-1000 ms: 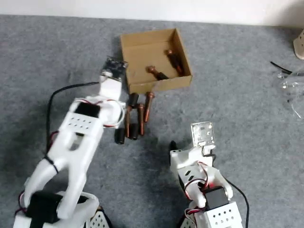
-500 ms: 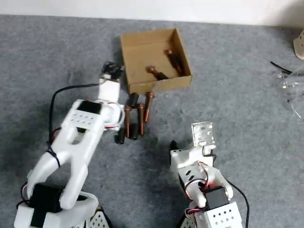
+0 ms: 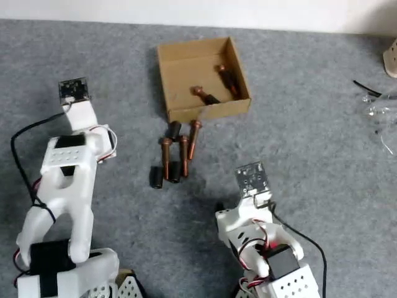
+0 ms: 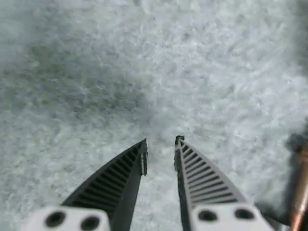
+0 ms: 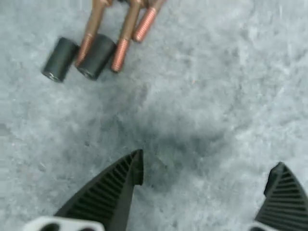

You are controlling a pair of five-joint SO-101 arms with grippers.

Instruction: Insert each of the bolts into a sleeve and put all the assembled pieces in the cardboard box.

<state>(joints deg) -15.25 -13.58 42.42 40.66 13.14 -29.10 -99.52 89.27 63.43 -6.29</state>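
The cardboard box [image 3: 169, 62] stands at the back of the grey carpet and holds two bolt-and-sleeve pieces [image 3: 227, 79] [image 3: 205, 95]. In front of it lie three loose copper bolts [image 3: 184, 155] and three black sleeves [image 3: 156, 177]. My left arm [image 3: 65, 167] sits well to the left of them. Its gripper [image 4: 161, 144] hovers over bare carpet, open by a narrow gap and holding nothing, with one bolt [image 4: 301, 187] at the picture's edge. My right gripper [image 5: 208, 161] is wide open above the carpet, on the near side of two sleeves [image 5: 96, 57] and the bolt ends [image 5: 126, 36].
Clear plastic items and thin cables [image 3: 378, 105] lie at the far right. A white wall edge runs along the back of the carpet. Bare carpet lies between the two arms and to the right of the box.
My left arm has swung left, away from the bolts beside the box, to the bare carpet. My right arm has shifted slightly toward the near side and to the left.
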